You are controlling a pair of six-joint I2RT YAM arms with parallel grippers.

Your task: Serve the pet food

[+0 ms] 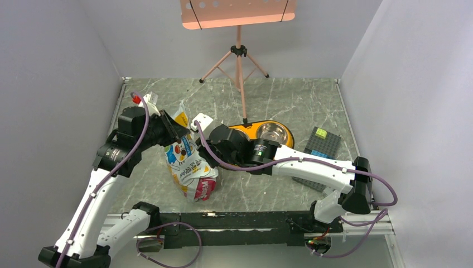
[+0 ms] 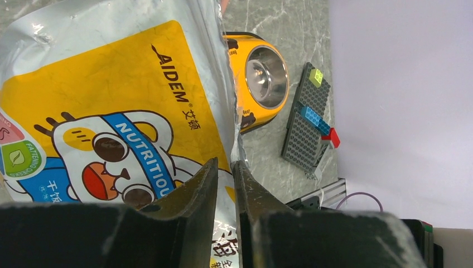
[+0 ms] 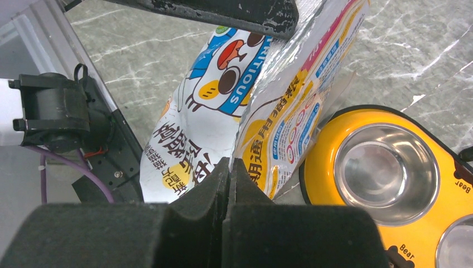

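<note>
Right claw pinches bag, left still slightly open at its edge (opposite sides)

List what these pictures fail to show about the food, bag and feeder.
- Kibble: none visible in any view; the opaque bag hides its contents.
- Bag mouth: open or sealed unclear; tiny in the top view, cut by the top edge in both wrist views.
- Feeder: top view, right arm covers one bowl; right wrist view, frame edge cuts one bowl.
</note>
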